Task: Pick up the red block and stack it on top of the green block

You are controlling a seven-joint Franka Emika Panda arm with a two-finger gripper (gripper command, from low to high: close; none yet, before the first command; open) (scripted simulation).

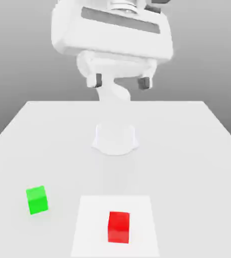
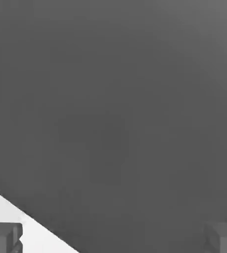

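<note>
The red block [image 1: 119, 227] sits on a white square patch near the table's front edge in the exterior view. The green block [image 1: 36, 199] rests on the table to that view's left of it, a short gap away. My gripper [image 1: 121, 82] hangs high above the table's back half, far from both blocks, open with nothing between its dark fingertips [image 1: 98, 80]. In the hand view the gripper [image 2: 116, 239] stands wide, its fingertips [image 2: 4, 237] at the two lower corners with nothing between them.
The white table [image 1: 187, 151] spans the exterior view, with the arm's round base [image 1: 115, 138] standing at its middle back. The white square patch [image 1: 92, 227] lies flat under the red block. A grey backdrop lies behind the table.
</note>
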